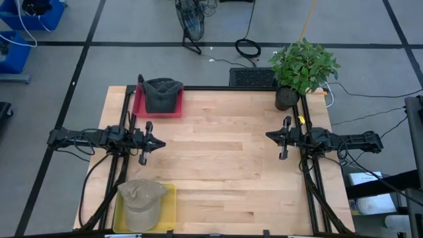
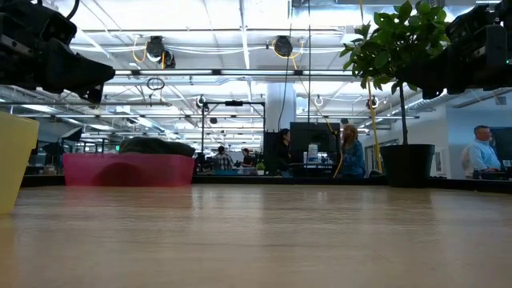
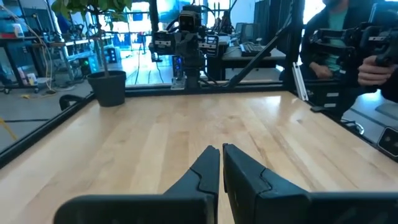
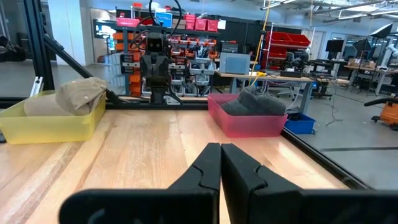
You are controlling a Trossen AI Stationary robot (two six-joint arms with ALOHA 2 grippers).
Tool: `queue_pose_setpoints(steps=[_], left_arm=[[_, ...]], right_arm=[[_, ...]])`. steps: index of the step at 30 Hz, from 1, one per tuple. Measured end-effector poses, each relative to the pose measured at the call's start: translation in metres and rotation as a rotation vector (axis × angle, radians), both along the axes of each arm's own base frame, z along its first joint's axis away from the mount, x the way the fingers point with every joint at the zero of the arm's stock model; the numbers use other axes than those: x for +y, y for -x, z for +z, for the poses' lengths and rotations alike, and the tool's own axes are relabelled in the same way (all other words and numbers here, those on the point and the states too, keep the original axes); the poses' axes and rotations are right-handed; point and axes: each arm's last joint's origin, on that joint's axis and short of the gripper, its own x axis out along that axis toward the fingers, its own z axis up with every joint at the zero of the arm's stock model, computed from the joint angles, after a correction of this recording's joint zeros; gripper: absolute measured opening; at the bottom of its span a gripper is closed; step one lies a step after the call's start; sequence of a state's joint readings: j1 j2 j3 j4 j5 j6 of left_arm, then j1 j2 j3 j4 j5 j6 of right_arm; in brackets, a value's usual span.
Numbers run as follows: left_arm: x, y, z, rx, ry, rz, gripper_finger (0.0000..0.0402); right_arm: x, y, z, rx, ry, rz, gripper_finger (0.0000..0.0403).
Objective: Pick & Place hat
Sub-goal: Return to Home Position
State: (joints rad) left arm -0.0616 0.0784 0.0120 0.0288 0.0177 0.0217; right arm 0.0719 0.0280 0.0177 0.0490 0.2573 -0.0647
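A dark grey hat (image 1: 162,94) lies in a pink tray (image 1: 140,106) at the table's far left; the right wrist view shows the hat (image 4: 255,102) and the tray (image 4: 249,124) too. A tan hat (image 1: 141,201) rests in a yellow tray (image 1: 168,198) at the near left, also visible as the tan hat (image 4: 81,94) in the right wrist view. My left gripper (image 1: 156,142) is shut at the left side, above the table. My right gripper (image 1: 273,136) is shut at the right side. Both point level across the table toward each other and hold nothing.
A potted plant (image 1: 301,69) stands at the table's far right corner. Black frame rails (image 1: 125,116) run along the table's left and right sides. Bare wood (image 1: 218,165) lies between the two arms. People sit beyond the far edge (image 2: 348,152).
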Motion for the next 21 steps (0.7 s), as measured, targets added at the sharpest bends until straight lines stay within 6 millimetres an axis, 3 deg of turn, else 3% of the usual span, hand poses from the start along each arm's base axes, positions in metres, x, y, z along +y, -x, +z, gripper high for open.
queue_pose_setpoints(steps=[21], left_arm=[[0.0000,0.0000,-0.0002,0.002,0.007,0.002,0.0026]], right_arm=[[-0.0001,0.0002,0.0043,-0.044,-0.003,-0.003,0.0000]])
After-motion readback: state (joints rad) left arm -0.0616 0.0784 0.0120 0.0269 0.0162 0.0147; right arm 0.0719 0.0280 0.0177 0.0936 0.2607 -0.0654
